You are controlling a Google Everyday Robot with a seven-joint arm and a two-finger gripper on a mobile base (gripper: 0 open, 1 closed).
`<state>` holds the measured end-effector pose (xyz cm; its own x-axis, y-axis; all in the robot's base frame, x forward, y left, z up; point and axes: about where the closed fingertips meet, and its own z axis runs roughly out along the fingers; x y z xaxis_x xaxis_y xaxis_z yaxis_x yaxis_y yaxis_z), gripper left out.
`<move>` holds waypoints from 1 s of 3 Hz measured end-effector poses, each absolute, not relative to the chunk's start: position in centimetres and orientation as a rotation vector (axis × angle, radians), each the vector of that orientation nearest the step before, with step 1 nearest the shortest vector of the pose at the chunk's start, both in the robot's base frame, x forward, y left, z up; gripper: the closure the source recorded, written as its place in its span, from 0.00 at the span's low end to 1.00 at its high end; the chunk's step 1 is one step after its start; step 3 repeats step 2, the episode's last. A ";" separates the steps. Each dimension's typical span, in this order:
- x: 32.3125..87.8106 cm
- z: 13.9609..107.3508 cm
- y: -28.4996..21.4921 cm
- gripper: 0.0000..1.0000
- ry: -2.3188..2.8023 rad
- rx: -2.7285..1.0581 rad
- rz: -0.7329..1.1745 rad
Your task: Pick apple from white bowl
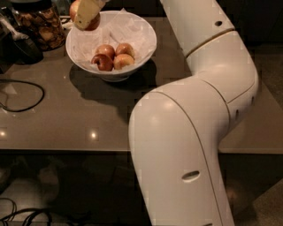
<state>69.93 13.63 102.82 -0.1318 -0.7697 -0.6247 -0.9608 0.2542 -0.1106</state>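
Observation:
The white bowl point(141, 48) stands on the brown table, lined with crinkled white paper, with four smaller apples point(113, 56) inside. My gripper point(86, 13) is at the top left, above the bowl's left rim, shut on the large red-orange apple point(75, 9). A pale fingertip point(85, 14) covers most of the apple, which is held in the air clear of the bowl. The top of the apple is cut off by the frame edge.
A glass jar of brown snacks point(40, 24) stands left of the bowl. A dark object point(20, 48) and a black cable loop point(22, 95) lie at the table's left. My large white arm point(190, 123) fills the right side. The table's front edge point(66, 150) runs across.

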 end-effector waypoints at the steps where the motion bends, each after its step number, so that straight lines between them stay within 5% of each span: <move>1: 67.1 105.7 15.3 1.00 1.856 -1.612 0.487; 3: 65.1 107.6 16.4 1.00 1.788 -1.644 0.524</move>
